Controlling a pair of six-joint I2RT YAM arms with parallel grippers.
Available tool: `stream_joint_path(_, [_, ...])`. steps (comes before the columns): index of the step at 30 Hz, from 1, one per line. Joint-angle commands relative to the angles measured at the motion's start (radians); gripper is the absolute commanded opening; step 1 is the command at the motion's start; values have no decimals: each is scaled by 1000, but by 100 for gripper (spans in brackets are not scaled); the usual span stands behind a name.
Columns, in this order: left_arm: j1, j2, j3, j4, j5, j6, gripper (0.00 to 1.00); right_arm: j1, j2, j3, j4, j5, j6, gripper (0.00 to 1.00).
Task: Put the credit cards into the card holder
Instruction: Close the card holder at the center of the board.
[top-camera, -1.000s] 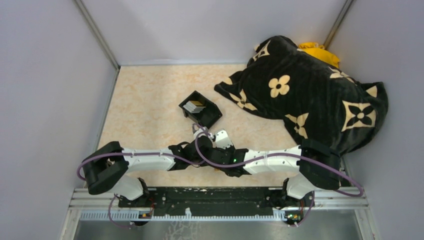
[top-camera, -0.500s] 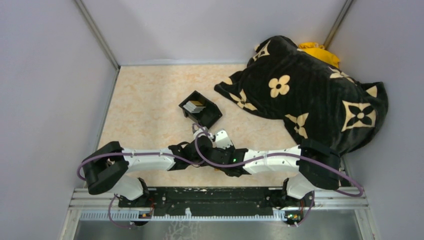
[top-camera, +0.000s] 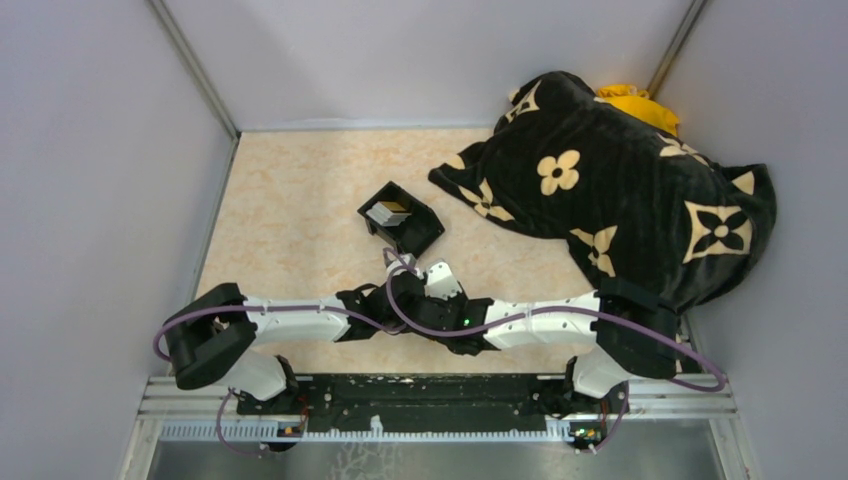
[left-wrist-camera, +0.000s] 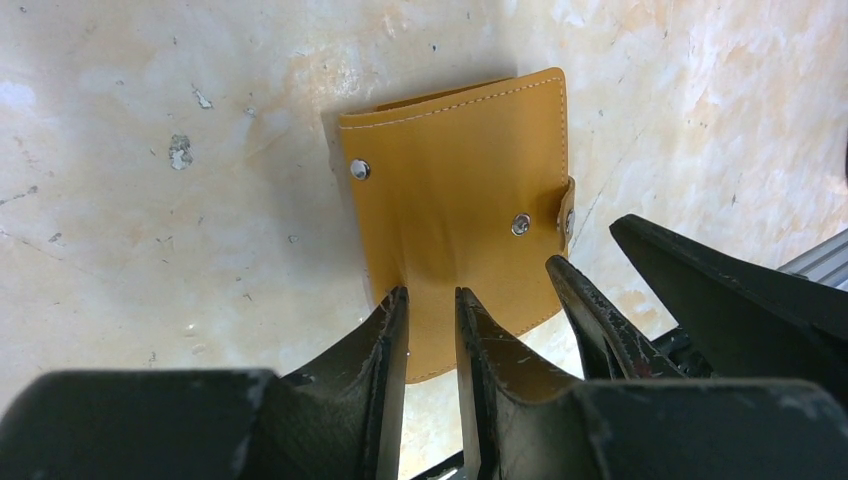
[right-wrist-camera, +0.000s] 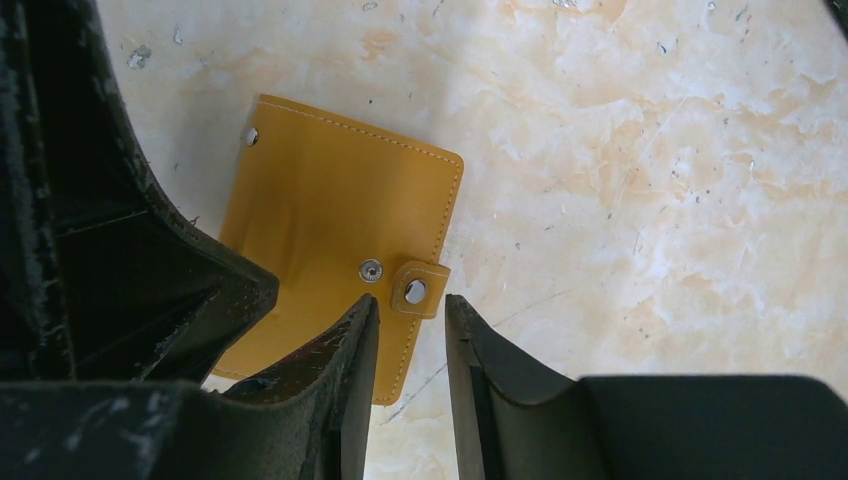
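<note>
Little of the task looks done. The card holder (left-wrist-camera: 450, 210) lies folded shut on the counter (top-camera: 290, 200), close to the middle of its near edge, with its tab (right-wrist-camera: 418, 290) unsnapped. No card shows in it.

The cards (top-camera: 390, 212) sit stacked in a black box (top-camera: 420, 238) near the middle of the counter, well apart from the holder.

The left pincer (left-wrist-camera: 428, 320) is narrowly spread over the holder's near edge, and the orange face shows through the gap. The right pincer (right-wrist-camera: 410, 340) is spread, with the tab just ahead of its tips, and grips nothing.

What seems left is opening and loading every card.
</note>
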Motion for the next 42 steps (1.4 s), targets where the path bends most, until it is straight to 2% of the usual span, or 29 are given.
stream_joint_path(1, [-14, 3, -4, -17, -7, 20, 31, 30, 19, 78, 69, -13, -40, 32])
stream_joint_path(27, [-14, -6, -10, -19, -8, 18, 31, 12, 80, 83, 74, 19, -38, 33])
stream_joint_path(42, [-14, 0, -8, -17, -10, 20, 31, -27, 66, 51, 81, 20, -33, 25])
